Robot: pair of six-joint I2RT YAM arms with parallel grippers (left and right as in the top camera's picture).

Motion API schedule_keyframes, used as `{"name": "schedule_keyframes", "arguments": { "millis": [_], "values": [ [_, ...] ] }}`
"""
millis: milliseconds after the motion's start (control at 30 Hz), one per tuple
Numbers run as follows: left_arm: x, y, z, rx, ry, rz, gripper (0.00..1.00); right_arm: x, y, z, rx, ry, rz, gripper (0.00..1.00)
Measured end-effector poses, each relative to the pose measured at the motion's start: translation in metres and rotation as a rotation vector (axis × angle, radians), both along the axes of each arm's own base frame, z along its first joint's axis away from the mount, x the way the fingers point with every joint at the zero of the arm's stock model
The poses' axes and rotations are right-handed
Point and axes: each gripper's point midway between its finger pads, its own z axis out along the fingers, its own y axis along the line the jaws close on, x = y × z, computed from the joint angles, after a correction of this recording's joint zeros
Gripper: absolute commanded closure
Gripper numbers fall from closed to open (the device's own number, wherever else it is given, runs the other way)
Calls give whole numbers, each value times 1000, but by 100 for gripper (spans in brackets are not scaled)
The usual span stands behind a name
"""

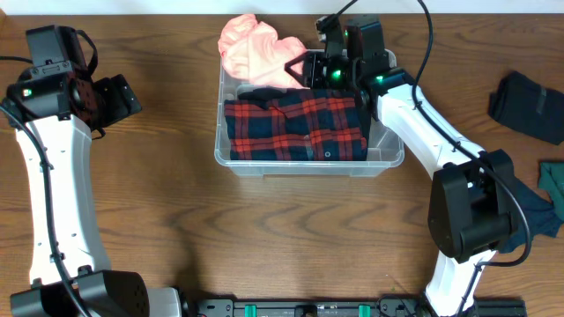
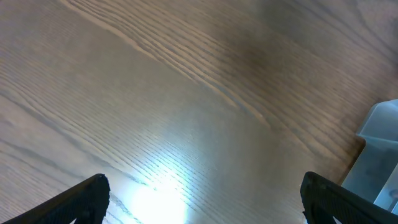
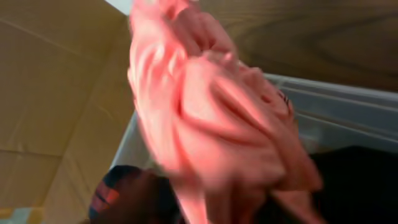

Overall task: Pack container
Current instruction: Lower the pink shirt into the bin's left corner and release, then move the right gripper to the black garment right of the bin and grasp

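The clear plastic container point(image 1: 308, 165) stands at the table's back middle. A folded red-and-navy plaid shirt point(image 1: 295, 128) fills its front part. A pink garment point(image 1: 256, 48) is bunched over its back left corner. My right gripper point(image 1: 304, 69) is over the container's back edge, opening on the pink garment, which fills the right wrist view point(image 3: 211, 124) and hides the fingers. The container's rim point(image 3: 336, 99) and a bit of the plaid shirt point(image 3: 106, 193) show behind it. My left gripper point(image 1: 128, 97) is open and empty over bare wood point(image 2: 205, 208), left of the container.
A dark garment point(image 1: 527, 106) lies at the far right, and a dark teal cloth point(image 1: 551, 198) lies at the right edge below it. A corner of the container point(image 2: 379, 155) shows at the right of the left wrist view.
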Motion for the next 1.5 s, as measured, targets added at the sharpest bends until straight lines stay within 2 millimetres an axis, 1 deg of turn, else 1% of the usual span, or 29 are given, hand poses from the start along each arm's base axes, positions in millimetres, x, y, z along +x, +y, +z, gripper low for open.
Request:
{"name": "schedule_keyframes", "arguments": {
  "millis": [167,267,367,433,500,600,700,767,867,933,1000,1033,1067,1167,1200,1267,1333,1467,1500],
  "values": [
    [0,0,0,0,0,0,2,6,-10,-1,-15,-17,-16,45],
    [0,0,0,-1,1,0,2,12,-23,0,-14,-23,-30,37],
    [0,-1,-1,-7,2,-3,2,17,-38,3,-17,-26,-28,35],
    [0,-2,-1,-9,2,-4,2,20,-45,11,-20,-38,-18,36],
    [0,-2,-1,-13,0,-6,2,23,-48,25,-23,-64,0,38],
    [0,-3,-1,-15,-1,-7,2,23,-46,46,-34,-106,41,41],
    [0,-3,-1,-18,-1,-9,2,19,-41,59,-55,-139,84,50],
    [0,-4,-1,-20,-1,-10,2,13,-35,60,-72,-141,112,52],
    [0,-4,-1,-21,-1,-10,2,3,-33,53,-92,-101,137,51],
    [0,-4,-1,-21,-1,-10,2,-2,-39,47,-108,-58,138,48],
    [0,-4,-1,-21,-1,-10,2,-5,-52,42,-123,-14,117,46],
    [0,-4,-1,-21,-1,-10,2,-7,-68,38,-138,25,93,44],
    [0,-4,-1,-21,-1,-10,2,-6,-78,36,-147,43,72,44],
    [0,-4,-1,-21,-1,-10,2,-2,-135,36,-176,102,-46,42],
    [0,-4,-1,-21,-1,-10,2,-1,-161,37,-185,122,-97,40],
    [0,-4,-1,-21,-1,-10,2,-1,-205,39,-196,149,-190,36],
    [0,-4,-1,-21,-1,-11,2,-4,-254,39,-212,184,-291,33],
    [0,-4,-1,-21,-1,-10,2,-22,-345,31,-226,266,-470,28],
    [0,-4,-1,-21,-1,-11,2,-27,-362,29,-227,281,-505,27]
  ]
}}
